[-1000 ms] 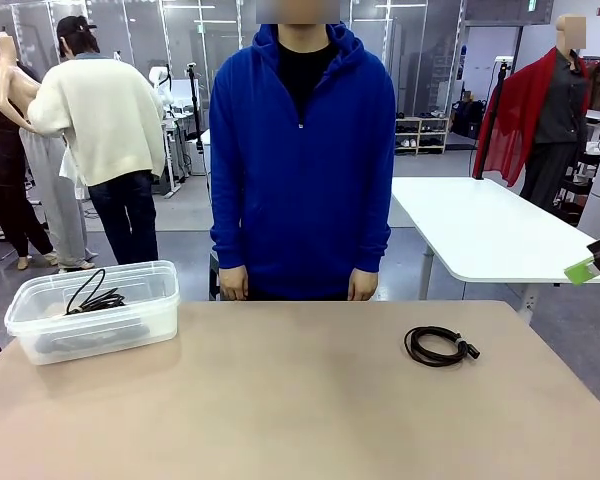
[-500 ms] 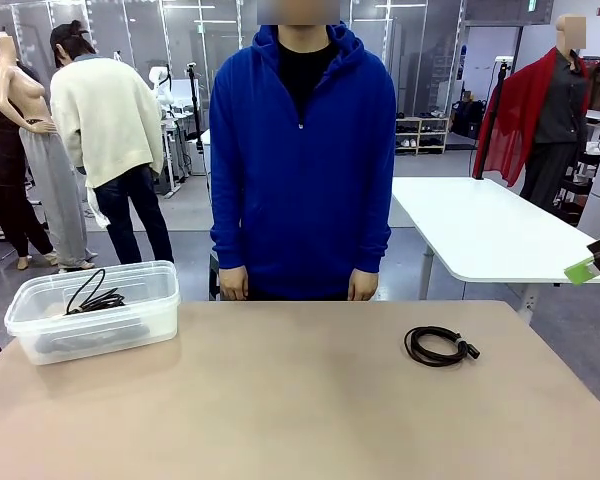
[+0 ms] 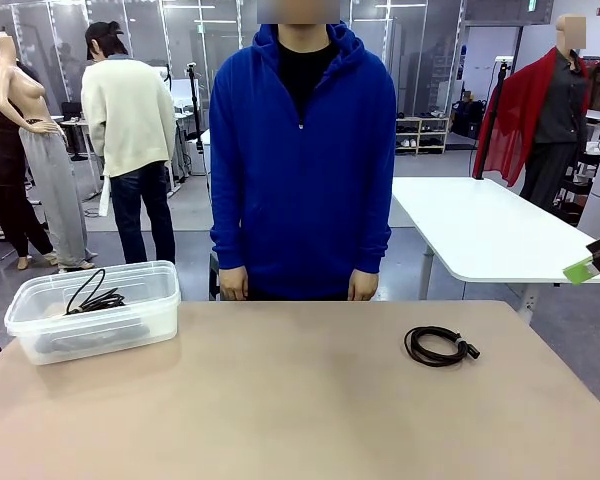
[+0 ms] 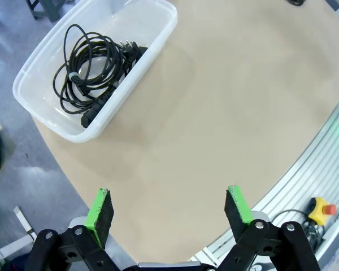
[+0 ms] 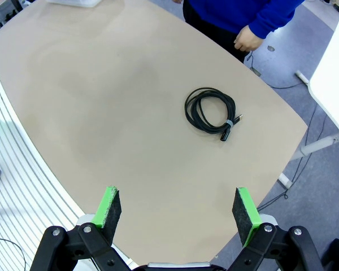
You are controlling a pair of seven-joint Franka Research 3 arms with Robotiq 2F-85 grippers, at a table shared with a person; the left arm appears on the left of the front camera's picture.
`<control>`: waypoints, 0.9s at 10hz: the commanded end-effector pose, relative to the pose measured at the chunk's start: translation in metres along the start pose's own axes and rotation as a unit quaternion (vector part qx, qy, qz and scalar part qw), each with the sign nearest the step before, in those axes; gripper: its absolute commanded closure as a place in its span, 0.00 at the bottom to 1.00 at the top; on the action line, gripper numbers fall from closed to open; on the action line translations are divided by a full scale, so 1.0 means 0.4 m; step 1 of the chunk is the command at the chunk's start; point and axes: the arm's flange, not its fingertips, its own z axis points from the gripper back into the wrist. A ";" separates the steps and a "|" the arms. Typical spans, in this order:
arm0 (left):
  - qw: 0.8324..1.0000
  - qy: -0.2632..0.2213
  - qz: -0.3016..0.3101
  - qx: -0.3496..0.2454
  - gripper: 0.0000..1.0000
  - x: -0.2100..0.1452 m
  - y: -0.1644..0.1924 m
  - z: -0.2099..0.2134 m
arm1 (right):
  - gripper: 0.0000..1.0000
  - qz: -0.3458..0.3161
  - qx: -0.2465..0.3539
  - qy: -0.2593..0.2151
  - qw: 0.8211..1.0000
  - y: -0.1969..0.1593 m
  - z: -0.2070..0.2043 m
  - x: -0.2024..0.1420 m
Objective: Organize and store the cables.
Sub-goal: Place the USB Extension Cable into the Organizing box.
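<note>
Right now one coiled cable (image 3: 440, 346) lies loose on the table (image 3: 300, 400), right side; other cables (image 4: 93, 70) sit in the clear bin (image 4: 158, 42) at left. My left jaws (image 4: 169, 209) & right jaws (image 5: 178, 210) hang spread wide, holding nothing. Person (image 3: 302, 150) stands at far edge.

The right gripper (image 3: 592, 262) is cut by the picture edge, well right of the table (image 3: 300, 400). How many cables (image 4: 93, 68) fill the container (image 4: 152, 42) is unclear.
</note>
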 end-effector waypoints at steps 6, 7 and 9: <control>1.000 0.006 -0.001 0.003 0.00 0.003 0.000 -0.003 | 0.00 -0.081 -0.073 0.088 0.990 0.024 -0.030 0.126; 1.000 0.006 -0.001 0.003 0.00 0.003 0.000 -0.003 | 0.00 -0.082 -0.080 0.097 0.989 0.018 -0.043 0.138; 1.000 0.006 -0.001 0.003 0.00 0.003 0.000 -0.003 | 0.00 -0.091 -0.086 0.118 0.985 -0.016 -0.097 0.173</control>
